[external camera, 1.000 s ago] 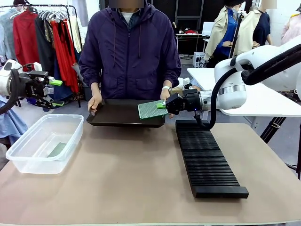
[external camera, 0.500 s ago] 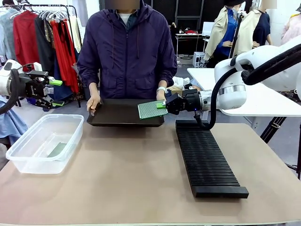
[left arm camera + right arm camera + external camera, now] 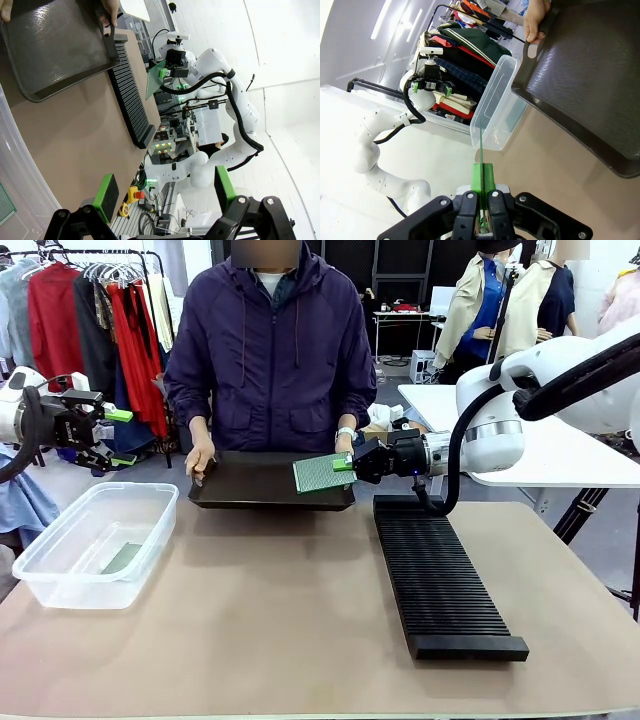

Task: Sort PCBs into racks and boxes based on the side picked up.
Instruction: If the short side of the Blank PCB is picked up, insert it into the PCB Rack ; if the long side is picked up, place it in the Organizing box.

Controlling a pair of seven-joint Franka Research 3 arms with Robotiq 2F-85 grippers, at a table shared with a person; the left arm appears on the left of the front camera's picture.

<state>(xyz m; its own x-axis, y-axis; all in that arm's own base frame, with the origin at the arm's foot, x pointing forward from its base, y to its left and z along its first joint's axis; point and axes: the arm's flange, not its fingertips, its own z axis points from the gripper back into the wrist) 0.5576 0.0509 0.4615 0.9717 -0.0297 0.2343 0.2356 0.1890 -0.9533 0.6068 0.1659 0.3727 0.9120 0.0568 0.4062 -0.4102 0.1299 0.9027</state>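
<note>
Over the tray's (image 3: 250,485) 3 o'clock end, right gripper (image 3: 345,464) clamps a PCB (image 3: 320,473), long axis pointing to 9 o'clock; left gripper (image 3: 118,437) gapes empty.

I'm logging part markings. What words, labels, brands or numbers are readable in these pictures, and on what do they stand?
None can be read.
PCB in the right gripper: no legible print.
Rack, clear tub, black tray: no markings seen.
Lit equipment behind the table, left wrist view: any labels too small to read.
</note>
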